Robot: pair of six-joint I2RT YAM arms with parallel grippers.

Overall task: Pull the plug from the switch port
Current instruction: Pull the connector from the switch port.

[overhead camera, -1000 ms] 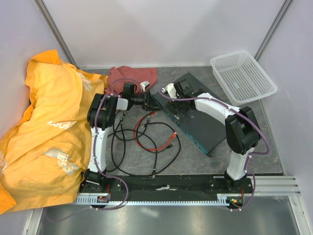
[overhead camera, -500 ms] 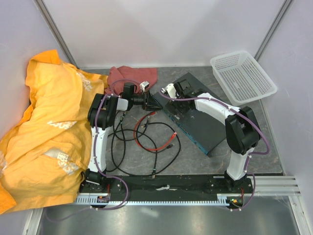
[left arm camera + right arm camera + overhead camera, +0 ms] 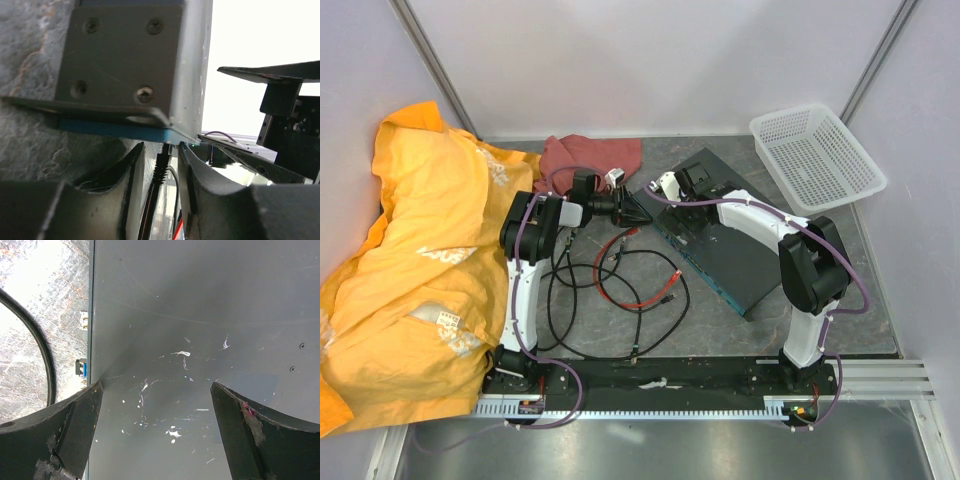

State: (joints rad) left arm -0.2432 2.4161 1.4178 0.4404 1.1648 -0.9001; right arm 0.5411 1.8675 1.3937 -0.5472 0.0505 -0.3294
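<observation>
The switch (image 3: 725, 240), a flat dark box with a teal edge, lies right of centre. In the left wrist view its end face (image 3: 125, 55) and teal edge (image 3: 115, 131) fill the top. A black plug (image 3: 164, 161) with a ribbed boot sits in a port on that edge. My left gripper (image 3: 161, 156) is open, its fingers (image 3: 131, 185) straddling the plug with a gap on each side; it also shows in the top view (image 3: 634, 210). My right gripper (image 3: 155, 390) is open wide, fingertips down at the switch's top face (image 3: 200, 315), near its far end (image 3: 692, 190).
Black and red cables (image 3: 630, 280) coil on the table between the arms. A black cable (image 3: 37, 345) curves beside the switch's edge. A white mesh basket (image 3: 815, 158) stands back right. An orange cloth (image 3: 420, 260) fills the left, a red-brown cloth (image 3: 590, 157) lies behind.
</observation>
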